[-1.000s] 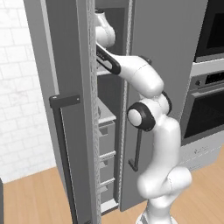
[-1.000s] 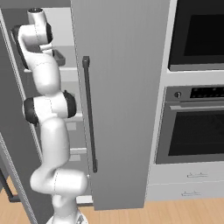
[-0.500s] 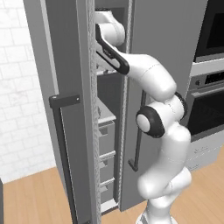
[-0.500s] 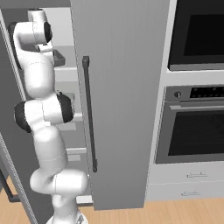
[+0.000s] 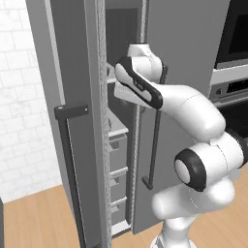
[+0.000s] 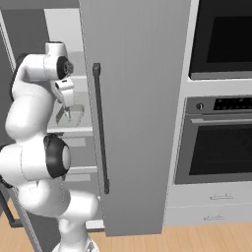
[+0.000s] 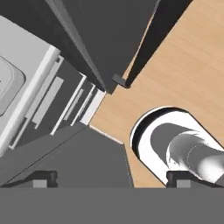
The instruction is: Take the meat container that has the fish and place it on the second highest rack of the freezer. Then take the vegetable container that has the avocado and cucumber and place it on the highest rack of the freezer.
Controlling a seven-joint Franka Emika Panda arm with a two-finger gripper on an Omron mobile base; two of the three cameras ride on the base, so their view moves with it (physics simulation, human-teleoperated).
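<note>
Freezer (image 5: pixel 72 58): tall grey unit on the left, its door swung wide with the dark bar handle (image 5: pixel 71 160) facing us; pale drawers (image 5: pixel 117 160) stacked low inside; a pale shelf (image 6: pixel 74 131) at mid height in the right base view.

Container (image 6: pixel 69 114): a pale tray shape sits on that shelf just under the hand; in the hand view a rounded tray corner (image 7: pixel 8 83) shows at the far left on a pale ledge; what lies in it I cannot make out, so fish or vegetables is not settled from here; which rack it is, I cannot say for sure.

Gripper (image 7: pixel 111 177): jaws spread as wide as they go, tips at the bottom corners of the hand view, nothing between them; the hand hangs at the freezer's mouth, looking down past the shelf edges to the wooden floor (image 7: pixel 183 78).

Arm (image 5: pixel 193 116): elbow folded out in front of the shut right-hand door (image 6: pixel 138 98); wrist tucked in the gap between the two doors.

Step in hand: looks like a let-go with the hand drawing clear, judging by empty jaws beside a tray at rest.

How to do it well: keep the jaws wide; back straight out along the gap; mind the open door's edge and the shelf lip; don't clip the tray on the way.

Oven (image 6: pixel 216 142): black, built in at the right; well apart, no concern.
</note>
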